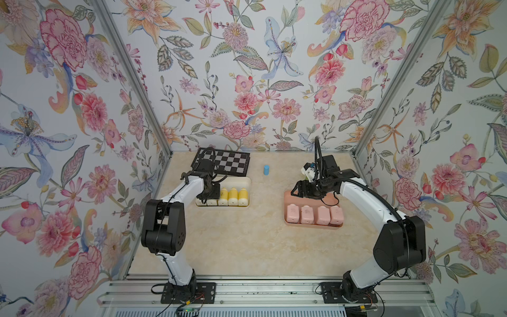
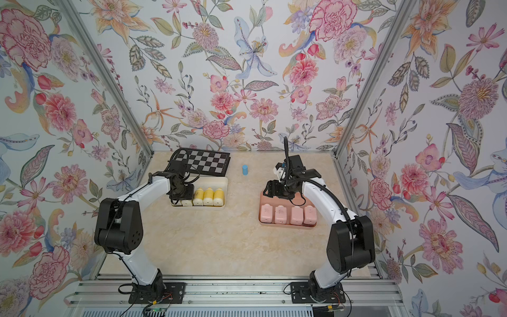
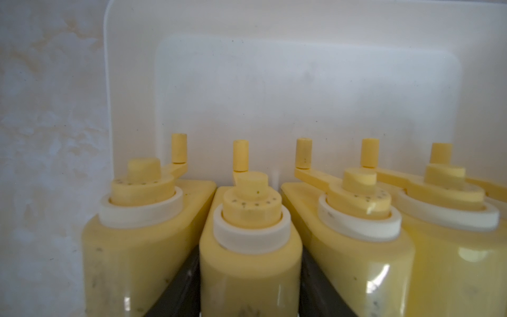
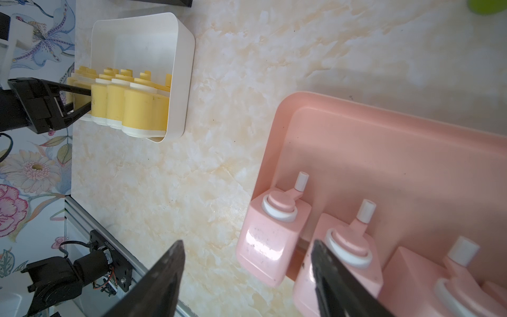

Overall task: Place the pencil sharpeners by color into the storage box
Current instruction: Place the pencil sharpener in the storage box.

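Several yellow pencil sharpeners [image 1: 233, 196] [image 2: 208, 196] lie side by side in a cream storage box [image 1: 247, 181] [image 2: 225, 181]. My left gripper [image 1: 208, 193] [image 2: 184, 193] [image 3: 248, 302] reaches into that box and is shut on the second yellow sharpener [image 3: 249, 260] from the box's left end, a dark finger [image 3: 181, 291] on each side. Several pink sharpeners [image 1: 306, 214] [image 2: 280, 214] [image 4: 271, 238] lie in a row in a pink tray [image 1: 286, 199] [image 4: 384, 153]. My right gripper [image 1: 297, 192] [image 4: 247, 243] hangs open above the tray's left part, holding nothing.
A small blue cylinder [image 1: 266, 169] [image 2: 245, 169] stands on the marble table between the two containers, toward the back. A checkerboard [image 1: 230, 162] lies behind the cream box. A green object [image 4: 488, 5] shows at the edge of the right wrist view.
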